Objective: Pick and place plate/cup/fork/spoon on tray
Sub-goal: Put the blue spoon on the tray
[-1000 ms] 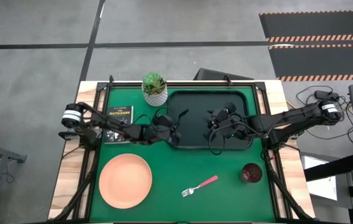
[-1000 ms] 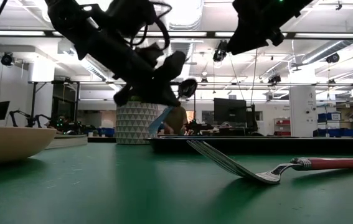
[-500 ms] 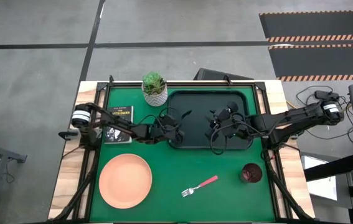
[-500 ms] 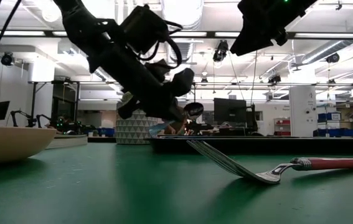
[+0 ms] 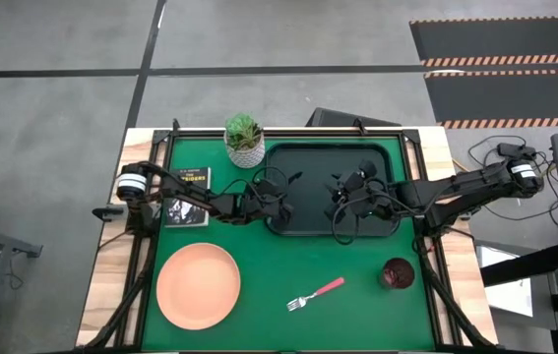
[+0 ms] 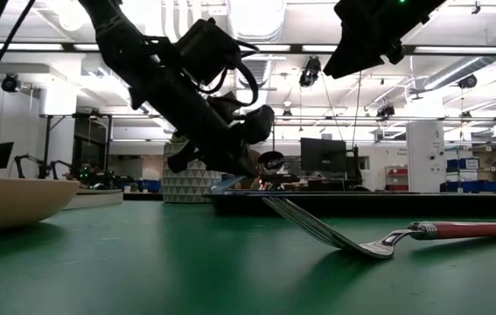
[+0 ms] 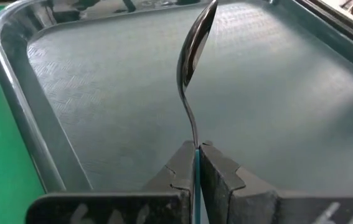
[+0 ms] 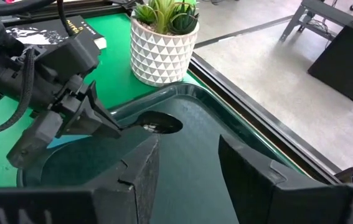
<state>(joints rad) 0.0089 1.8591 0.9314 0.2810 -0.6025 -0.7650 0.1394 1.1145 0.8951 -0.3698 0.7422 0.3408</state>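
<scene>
My left gripper (image 5: 277,193) is shut on the spoon (image 7: 195,43), which has a dark metal bowl and a light blue handle (image 6: 228,182), low over the left end of the black tray (image 5: 333,221). My right gripper (image 5: 342,200) hangs open and empty above the tray's middle; the right wrist view shows its fingers apart (image 8: 188,168) and the spoon's bowl (image 8: 157,124) ahead of them. The salmon plate (image 5: 198,286), the pink-handled fork (image 5: 316,293) and the maroon cup (image 5: 398,273) lie on the green mat near the front. My left gripper pinches the spoon between its two fingers, on the handle right behind the thin metal neck (image 7: 193,134). The fingers come from the table's left, slanting down, along the spoon. The bowl sticks out ahead over the tray floor, turned on edge, and the blue handle trails behind and below.
A white pot with a green plant (image 5: 245,140) stands at the tray's far left corner, close to my left arm. A small black book (image 5: 187,184) lies left of the tray, under my left arm. The fork lies between the plate and the cup.
My left gripper has gone toward the table's right edge and down with the spoon, from beside the tray's left rim to low over the tray's left end. The spoon's bowl has come down with it. My right gripper has kept still.
</scene>
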